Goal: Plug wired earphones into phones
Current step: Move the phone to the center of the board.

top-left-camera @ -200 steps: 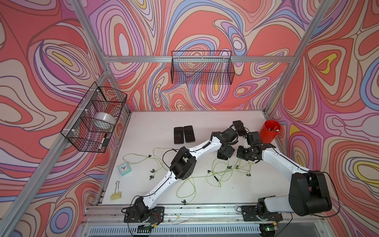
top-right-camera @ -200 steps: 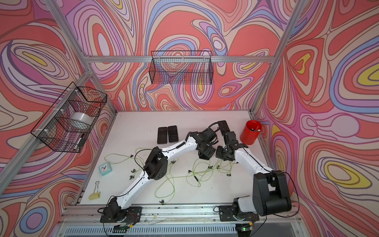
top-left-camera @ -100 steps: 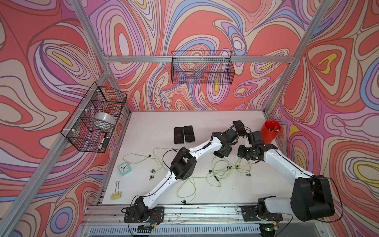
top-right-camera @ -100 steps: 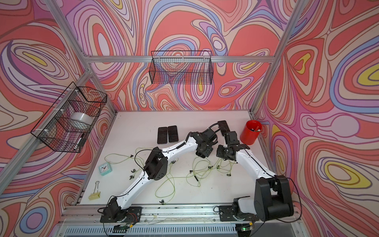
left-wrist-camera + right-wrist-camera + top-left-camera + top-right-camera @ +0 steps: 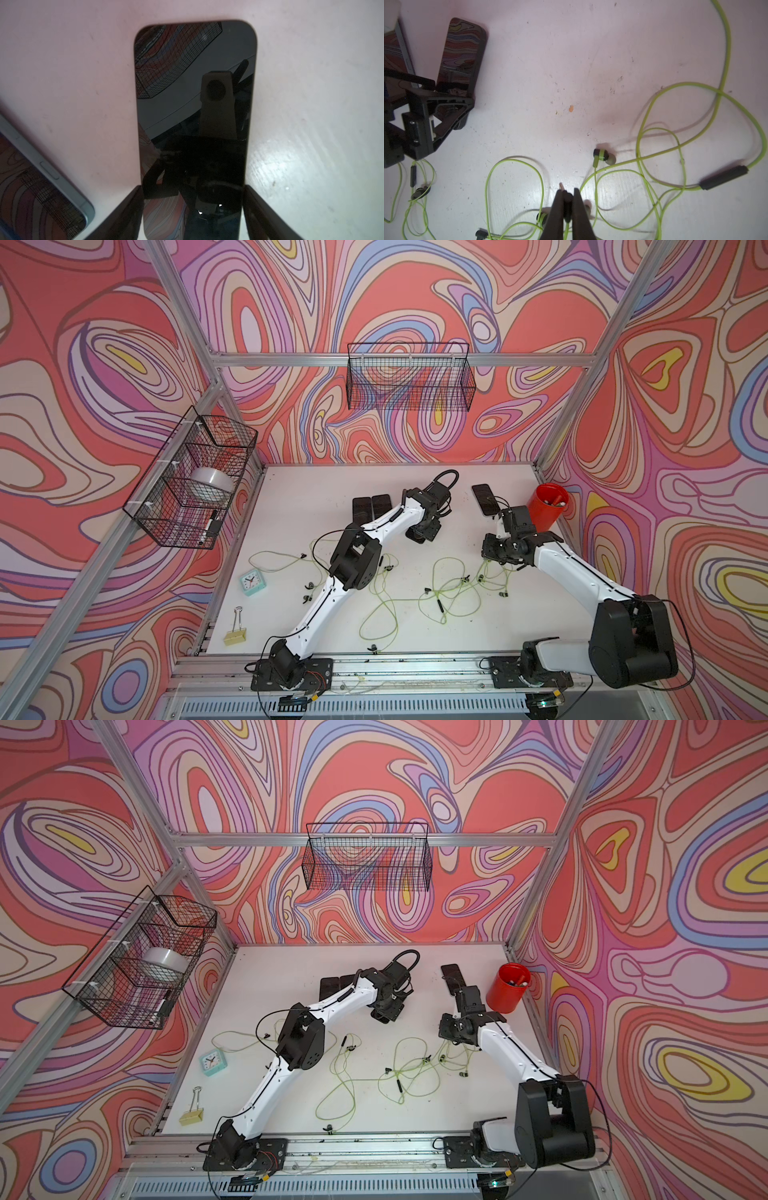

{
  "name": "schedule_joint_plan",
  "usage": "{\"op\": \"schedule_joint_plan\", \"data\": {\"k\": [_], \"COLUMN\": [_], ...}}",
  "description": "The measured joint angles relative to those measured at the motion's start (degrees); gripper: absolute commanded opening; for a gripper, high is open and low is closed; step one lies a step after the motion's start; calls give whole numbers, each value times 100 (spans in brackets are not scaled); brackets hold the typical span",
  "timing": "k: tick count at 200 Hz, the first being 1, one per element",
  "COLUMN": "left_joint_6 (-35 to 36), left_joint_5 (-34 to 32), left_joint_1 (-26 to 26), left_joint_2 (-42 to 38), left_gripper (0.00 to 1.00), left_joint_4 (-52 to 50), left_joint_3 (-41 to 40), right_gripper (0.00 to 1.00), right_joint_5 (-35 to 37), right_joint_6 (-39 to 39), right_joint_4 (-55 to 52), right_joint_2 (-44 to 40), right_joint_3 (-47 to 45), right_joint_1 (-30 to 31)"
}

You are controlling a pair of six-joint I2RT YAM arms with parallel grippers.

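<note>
The white table (image 5: 291, 506) fills both top views, with my two arms reaching in over it. The left gripper (image 5: 193, 187) is down at mid-table. From above, its body covers nearly all of what it is on. The left wrist camera gives me the centre phone (image 5: 195, 93). It lies flat, glossy screen up, with one finger (image 5: 133, 209) pressed against each long edge, so the jaws are clamped across its width. That camera also catches the corner of a second phone (image 5: 37, 191) with a pale blue edge.

In both top views a pair of phones (image 5: 371, 506) lies side by side just beyond the left forearm. The far phone (image 5: 484, 498) sits apart near the red cup (image 5: 540, 514).

The earphones (image 5: 728, 41) lie in yellow-green loops across the front half of the table, mostly below the right gripper (image 5: 568, 193). From above I cannot make out what that gripper has. Its wrist camera shows the fingers drawn together on the dark plug (image 5: 568, 204), whose metal tip (image 5: 561, 185) pokes out past them. An inline remote (image 5: 723, 177) and an earbud (image 5: 602, 155) lie on the table nearby. That view also shows the centre phone well apart from the plug.
</note>
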Motion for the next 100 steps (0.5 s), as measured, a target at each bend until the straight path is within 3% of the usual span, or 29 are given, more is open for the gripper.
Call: {"op": "schedule_joint_plan", "data": {"k": [51,74,100], "left_joint_6": [70,107,240], "left_joint_5": [122,289,448], "left_joint_1": [-13,-11,87], "left_joint_2": [-459,-494,-114], "left_gripper": [76,88,100], "left_joint_4": [-345,-621,-927], "left_joint_3": [-737,-741,-22], "right_gripper": [0,0,0], "right_joint_5": [81,79,79], "right_joint_6": [-42,-42,-42], "right_joint_4": [-20,-17,-15], "right_joint_2": [0,0,0], "right_joint_3": [0,0,0], "right_joint_1": [0,0,0]}}
